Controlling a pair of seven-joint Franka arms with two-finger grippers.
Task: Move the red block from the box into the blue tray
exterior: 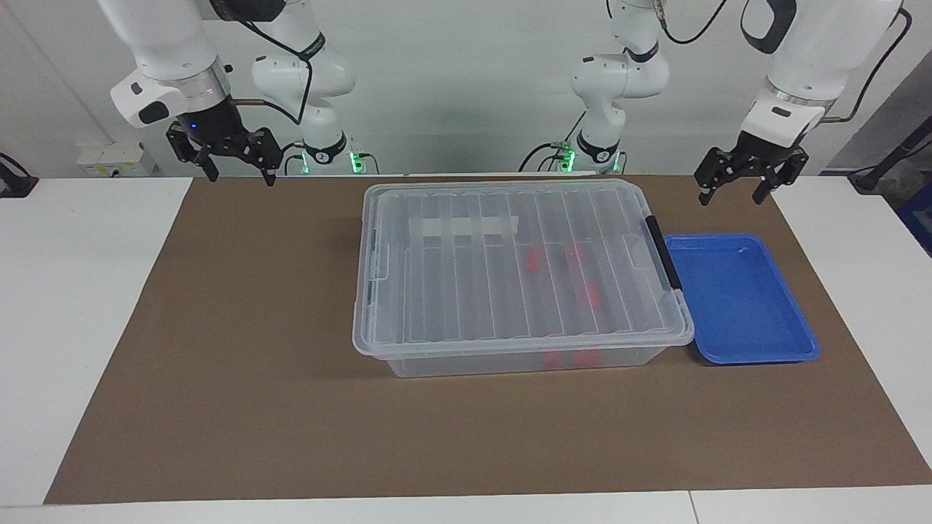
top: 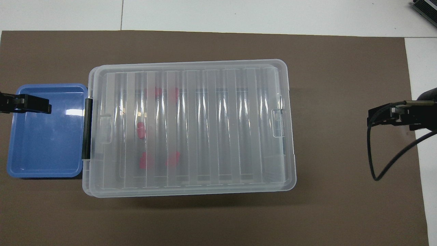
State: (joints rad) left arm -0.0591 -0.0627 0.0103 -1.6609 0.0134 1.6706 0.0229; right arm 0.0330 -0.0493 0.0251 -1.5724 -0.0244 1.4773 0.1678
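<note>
The box (exterior: 451,291) stands in the middle of the brown mat with its ribbed clear lid on; it also shows in the overhead view (top: 211,126). Several red blocks (exterior: 536,260) lie inside it under the lid, toward the left arm's end (top: 140,130). The black handle (exterior: 664,251) is at that end. The blue tray (exterior: 735,298) lies empty on the mat beside the handle (top: 44,140). My left gripper (exterior: 732,195) hangs open and empty in the air over the tray. My right gripper (exterior: 240,173) hangs open and empty over the mat at the right arm's end.
The brown mat (exterior: 255,349) covers most of the white table (exterior: 80,291). A black cable (top: 379,164) loops from the right arm's hand in the overhead view.
</note>
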